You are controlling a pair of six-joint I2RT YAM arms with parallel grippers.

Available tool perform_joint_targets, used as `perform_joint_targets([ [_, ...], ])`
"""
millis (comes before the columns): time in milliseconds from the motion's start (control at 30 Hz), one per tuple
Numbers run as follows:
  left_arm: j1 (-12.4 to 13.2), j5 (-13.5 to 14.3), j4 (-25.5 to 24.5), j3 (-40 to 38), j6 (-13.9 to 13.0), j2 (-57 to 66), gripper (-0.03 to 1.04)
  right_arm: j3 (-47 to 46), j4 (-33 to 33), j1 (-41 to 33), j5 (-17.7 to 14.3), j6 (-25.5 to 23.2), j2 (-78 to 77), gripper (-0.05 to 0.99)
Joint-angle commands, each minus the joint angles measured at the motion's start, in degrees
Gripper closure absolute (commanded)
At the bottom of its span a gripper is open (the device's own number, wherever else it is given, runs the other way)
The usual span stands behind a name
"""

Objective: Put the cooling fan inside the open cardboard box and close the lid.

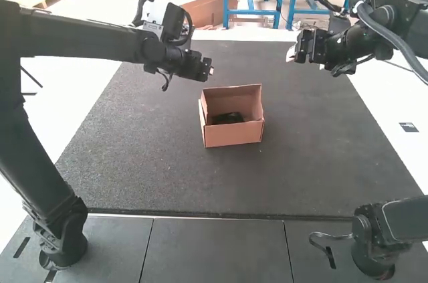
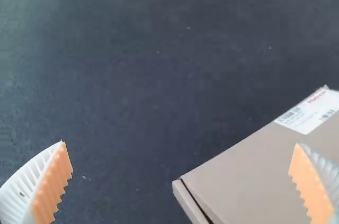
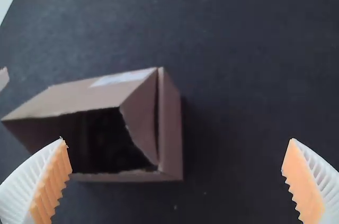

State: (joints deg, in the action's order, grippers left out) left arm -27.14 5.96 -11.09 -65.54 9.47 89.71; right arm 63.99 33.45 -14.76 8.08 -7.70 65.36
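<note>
1. The fan [image 1: 227, 118] lies inside the box [image 1: 231, 134], so I judge only the closing is left.
2. The lid [image 1: 235, 98] stands upright at the far wall. My left gripper [image 1: 204, 69] hangs just behind it, fingers spread and empty, well placed to push it down.
3. My right gripper [image 1: 299, 47] hovers well apart, also spread and holding nothing.
4. The box sits on a dark mat [image 1: 134, 149]. A side flap [image 3: 142, 123] leans inward and may catch the lid.

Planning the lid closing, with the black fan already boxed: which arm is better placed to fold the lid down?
Left, probably: the open left gripper hovers just behind the upright lid of the brown cardboard box, while the right gripper hangs farther off to the side.
</note>
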Motion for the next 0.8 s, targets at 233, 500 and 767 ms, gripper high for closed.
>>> perform_joint_targets([
  [233, -5.21, -7.63, -4.38, 1.73, 5.82, 1.78, 0.04, -0.09, 1.53, 1.23, -0.69, -0.12, -1.64, 0.02],
  [500, -5.12, -8.24, -6.57, 6.21, 7.22, 1.78, 0.04, -0.35, 1.44, 2.11, -0.25, -0.12, -1.64, 0.02],
  [767, -5.21, -8.15, -2.35, 12.72, 7.22, 1.78, 0.04, -1.06, 1.97, 2.37, 0.19, -0.12, -2.35, 0.02],
])
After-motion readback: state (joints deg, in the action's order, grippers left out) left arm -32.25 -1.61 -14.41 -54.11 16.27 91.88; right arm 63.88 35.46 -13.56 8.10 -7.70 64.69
